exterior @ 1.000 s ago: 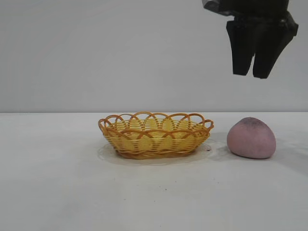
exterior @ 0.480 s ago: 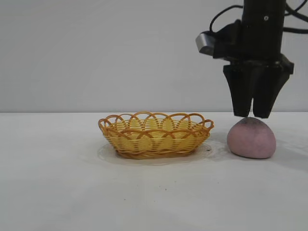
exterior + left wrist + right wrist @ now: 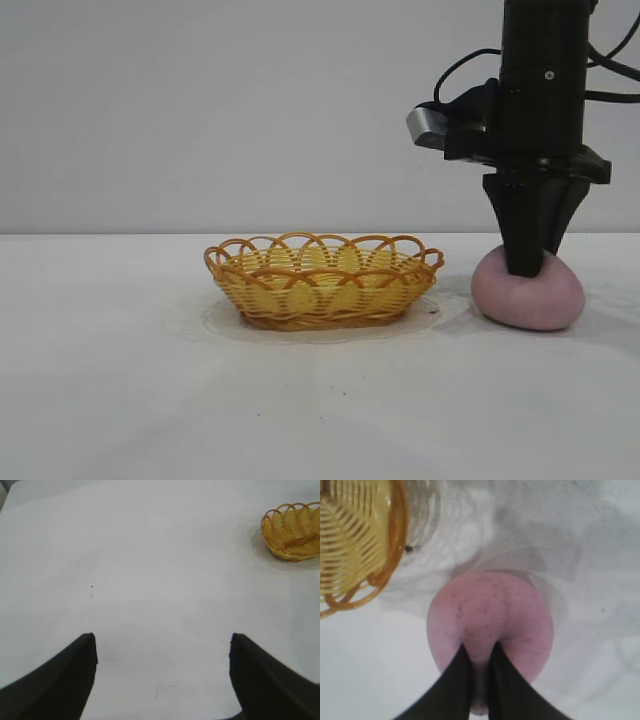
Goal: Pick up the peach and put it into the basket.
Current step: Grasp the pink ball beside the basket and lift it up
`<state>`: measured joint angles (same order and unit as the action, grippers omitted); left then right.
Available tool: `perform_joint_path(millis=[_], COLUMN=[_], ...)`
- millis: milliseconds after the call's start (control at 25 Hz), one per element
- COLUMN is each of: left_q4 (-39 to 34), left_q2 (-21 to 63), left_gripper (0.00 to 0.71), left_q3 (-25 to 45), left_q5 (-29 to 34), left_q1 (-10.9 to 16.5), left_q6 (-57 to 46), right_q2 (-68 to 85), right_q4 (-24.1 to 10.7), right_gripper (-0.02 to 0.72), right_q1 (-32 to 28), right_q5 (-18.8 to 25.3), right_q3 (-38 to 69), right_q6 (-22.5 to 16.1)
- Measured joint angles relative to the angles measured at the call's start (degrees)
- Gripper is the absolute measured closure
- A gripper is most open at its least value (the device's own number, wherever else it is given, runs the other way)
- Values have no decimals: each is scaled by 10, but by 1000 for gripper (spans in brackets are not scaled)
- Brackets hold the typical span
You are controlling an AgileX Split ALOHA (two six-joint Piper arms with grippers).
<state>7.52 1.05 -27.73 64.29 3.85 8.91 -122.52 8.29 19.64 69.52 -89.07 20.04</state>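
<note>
The right claw (image 3: 526, 268) pointed almost straight down, its 2 fingers (image 3: 452, 680) pinched together into the top of the peach (image 3: 528, 292), squeezing a fold of the soft pink flesh between the tips. In the right wrist view the 2 dark fingers met in a narrow V on the near side of the fruit, with only a thin crease of pink between them. The peach sat on the white tabletop (image 3: 120, 390), its underside flat against the surface, dull pink with small dark speckles on top. A small grey camera block jutted from the side of the right arm above the claw.

Just beside the peach, toward the left arm's side, stood the basket (image 3: 322, 281), a shallow oval of yellow-orange wicker with a looped openwork rim. The 2 did not touch; a narrow strip of tabletop lay between them. Nothing could be seen inside the basket, only its woven floor and walls.

The left claw (image 3: 162, 675) hung over bare tabletop well away from the basket, its 2 fingers spread wide apart and holding nothing.
</note>
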Motion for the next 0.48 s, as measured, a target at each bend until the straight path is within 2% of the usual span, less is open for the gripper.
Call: perform_joint_path(millis=[320, 480], left_q4=[0, 0], left_q2=[0, 0], left_gripper=[225, 225], left_q3=[0, 0], left_q5=[0, 0], left_q1=[0, 0], left_q6=[0, -1], right_q2=[46, 71], right_q4=[-36, -28], right_gripper=[703, 703], right_q1=[0, 0], right_q5=[2, 3], right_q3=[-19, -58], right_q6=[1, 1])
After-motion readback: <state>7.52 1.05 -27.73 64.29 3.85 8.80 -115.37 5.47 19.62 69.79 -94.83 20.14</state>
